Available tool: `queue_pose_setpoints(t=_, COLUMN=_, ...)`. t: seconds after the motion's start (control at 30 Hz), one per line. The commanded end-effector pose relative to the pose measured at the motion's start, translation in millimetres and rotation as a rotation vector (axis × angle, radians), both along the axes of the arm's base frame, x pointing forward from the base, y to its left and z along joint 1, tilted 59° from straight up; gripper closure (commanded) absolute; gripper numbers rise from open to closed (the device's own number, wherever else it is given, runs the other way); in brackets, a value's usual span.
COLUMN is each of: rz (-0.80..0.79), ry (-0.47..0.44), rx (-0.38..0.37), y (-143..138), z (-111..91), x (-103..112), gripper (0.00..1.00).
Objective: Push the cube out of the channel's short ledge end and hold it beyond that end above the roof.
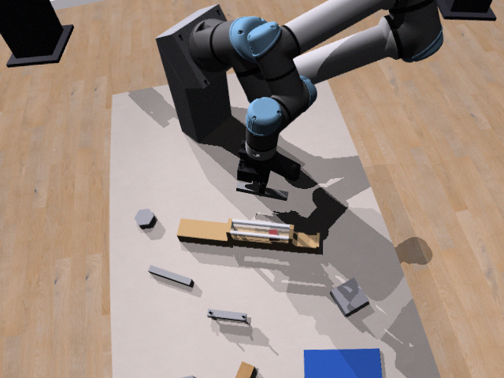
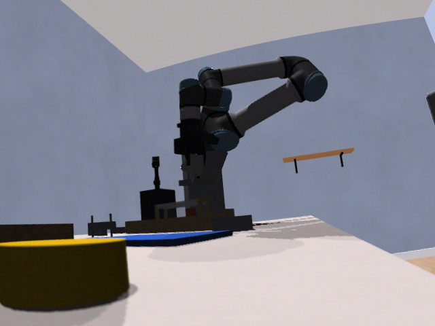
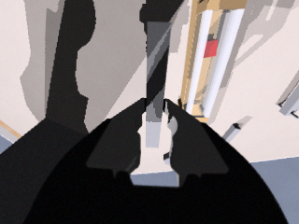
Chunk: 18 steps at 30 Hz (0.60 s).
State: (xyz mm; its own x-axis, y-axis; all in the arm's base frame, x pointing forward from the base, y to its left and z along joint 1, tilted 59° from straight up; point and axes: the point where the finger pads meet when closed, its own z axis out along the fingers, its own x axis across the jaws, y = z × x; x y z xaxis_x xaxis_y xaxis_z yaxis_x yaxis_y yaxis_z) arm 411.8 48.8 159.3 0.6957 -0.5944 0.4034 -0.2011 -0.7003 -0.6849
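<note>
The UR7e arm (image 1: pixel 350 58) (image 2: pixel 266 103) is cut off by the top view's upper edge. Below it, the wooden channel (image 1: pixel 291 234) (image 2: pixel 209 206) (image 3: pixel 221 6) is cropped in the wrist view. The two-jaw gripper (image 1: pixel 262 189) (image 2: pixel 196 177) (image 3: pixel 154 99) is closed on a flat grey bar (image 1: pixel 277 194) (image 2: pixel 183 183) (image 3: pixel 158 56), whose grasped part is hard to make out in dark shadow. The red cube (image 1: pixel 272 232) (image 2: pixel 190 211) (image 3: pixel 210 49) is seen inside the channel, nearer the short-ledge end, partly hidden by a white roof rail (image 1: pixel 250 233) (image 3: pixel 224 47).
</note>
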Motion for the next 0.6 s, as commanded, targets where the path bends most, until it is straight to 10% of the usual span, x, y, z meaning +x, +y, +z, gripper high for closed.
queue_pose_setpoints(t=0.0, rz=0.041, ry=-0.072, rx=0.018, y=-13, z=4, x=-6, gripper=1.00)
queue_pose_setpoints(t=0.57, rz=0.043, ry=-0.119, rx=0.003, y=-23, z=9, x=-8, gripper=1.00)
